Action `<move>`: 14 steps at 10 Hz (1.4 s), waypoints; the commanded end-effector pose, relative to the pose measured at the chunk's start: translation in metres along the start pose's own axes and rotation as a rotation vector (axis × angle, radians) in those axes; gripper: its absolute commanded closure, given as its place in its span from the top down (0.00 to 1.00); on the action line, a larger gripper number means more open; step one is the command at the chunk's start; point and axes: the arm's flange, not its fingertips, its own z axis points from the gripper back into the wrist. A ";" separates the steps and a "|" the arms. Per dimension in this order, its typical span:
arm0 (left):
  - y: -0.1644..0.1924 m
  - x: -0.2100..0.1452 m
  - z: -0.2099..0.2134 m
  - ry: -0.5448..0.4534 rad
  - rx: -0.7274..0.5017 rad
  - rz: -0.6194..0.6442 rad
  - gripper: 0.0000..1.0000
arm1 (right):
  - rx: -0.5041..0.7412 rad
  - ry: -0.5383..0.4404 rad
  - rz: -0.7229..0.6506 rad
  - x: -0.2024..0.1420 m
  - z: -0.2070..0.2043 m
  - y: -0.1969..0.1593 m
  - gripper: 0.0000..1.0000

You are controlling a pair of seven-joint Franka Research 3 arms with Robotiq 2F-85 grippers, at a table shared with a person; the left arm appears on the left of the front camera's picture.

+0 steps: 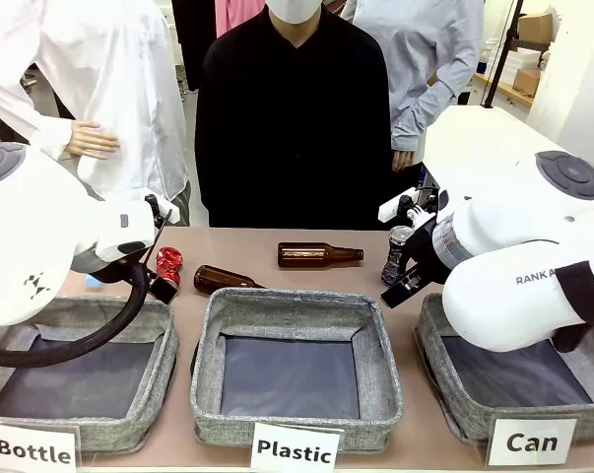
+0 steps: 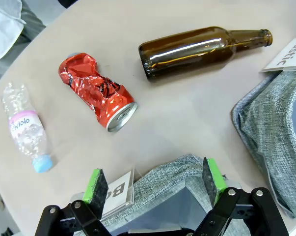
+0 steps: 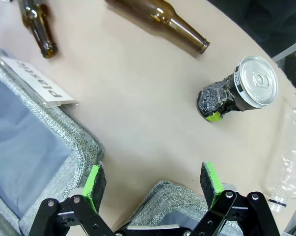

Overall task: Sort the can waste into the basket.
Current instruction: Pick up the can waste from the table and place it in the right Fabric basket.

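Red can (image 2: 98,93) lies crushed on its side at the far left, just beyond the Bottle basket (image 1: 164,340), between a plastic bottle (image 2: 27,130) and a brown bottle (image 2: 197,46). Black can (image 3: 236,91) stands at the far right, its lower half dented, just beyond the Can basket (image 1: 436,360), with a clear bottle (image 3: 285,157) near it. Neither can is in that basket yet.

The left gripper (image 2: 152,182) hangs above the Bottle basket's rim with its jaws spread wide and nothing between them. The right gripper (image 3: 152,179) is released and empty too, above the Can basket's rim.

The black can looks the easier pick, but its dented base probably makes it unsteady. A finger touching it off-centre could tip it and send it rolling into the clear bottle or off the table's right edge.

The red can is the bigger worry. Its crumpled, shiny sides give the pads little flat surface, so it may twist or slip out. It also sits on the opposite side from the Can basket. Carrying it right means passing over the Bottle and Plastic basket (image 1: 297,305), where a loose hold would drop it in the wrong bin. The arms could also crowd each other mid-table.
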 end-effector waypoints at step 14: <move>0.065 -0.041 0.184 -0.340 -0.803 0.094 1.00 | 0.541 -0.155 -0.390 -0.040 0.195 -0.073 1.00</move>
